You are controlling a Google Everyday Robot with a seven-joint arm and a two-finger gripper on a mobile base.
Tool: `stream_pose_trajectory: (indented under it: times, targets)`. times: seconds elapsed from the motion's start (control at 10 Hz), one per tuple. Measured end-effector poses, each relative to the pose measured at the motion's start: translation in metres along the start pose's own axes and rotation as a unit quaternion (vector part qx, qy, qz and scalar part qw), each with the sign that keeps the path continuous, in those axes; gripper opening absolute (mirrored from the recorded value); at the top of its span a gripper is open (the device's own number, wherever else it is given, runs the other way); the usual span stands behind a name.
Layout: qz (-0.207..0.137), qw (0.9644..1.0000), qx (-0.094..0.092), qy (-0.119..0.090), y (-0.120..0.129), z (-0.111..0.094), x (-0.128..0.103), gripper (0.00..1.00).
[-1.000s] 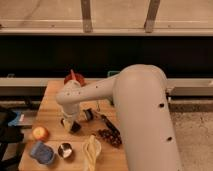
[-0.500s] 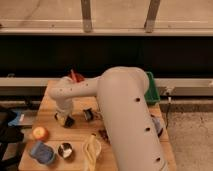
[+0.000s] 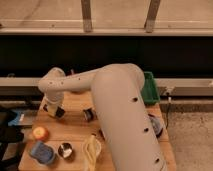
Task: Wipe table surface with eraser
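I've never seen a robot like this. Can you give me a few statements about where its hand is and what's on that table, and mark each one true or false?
1. The gripper is down low over the left part of the table surface. True.
2. The round orange fruit lies by the table's right edge. False: it lies near the left edge.
3. A green bin stands past the arm, at the table's far right corner. True.
4. The small shiny bowl sits inside the green bin. False: it sits on the table near the front edge, just right of a blue object.
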Motion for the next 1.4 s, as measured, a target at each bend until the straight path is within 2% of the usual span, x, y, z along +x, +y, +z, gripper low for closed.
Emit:
stream_pose_trajectory:
  times: [0.2,0.3,0.5,0.7,0.9,1.0,1.2,1.4]
  targets:
    - [-0.011,0.9998,-0.018,-0.007,0.015,-0.003,-0.006,0.00]
    - [-0.016,0.9992,-0.035,-0.002,0.033,0.002,-0.001,0.00]
    - [-0.012,0.9982,-0.056,0.017,0.052,0.016,0.027,0.00]
    - [0.004,0.9969,-0.067,0.041,0.055,0.020,0.057,0.00]
    - [0.038,0.9955,-0.067,0.056,0.043,0.019,0.088,0.00]
    - [0.055,0.9950,-0.057,0.061,0.025,0.015,0.098,0.00]
    - [0.069,0.9944,-0.043,0.067,-0.006,0.016,0.098,0.00]
    - [0.079,0.9933,-0.043,0.072,-0.039,0.034,0.096,0.00]
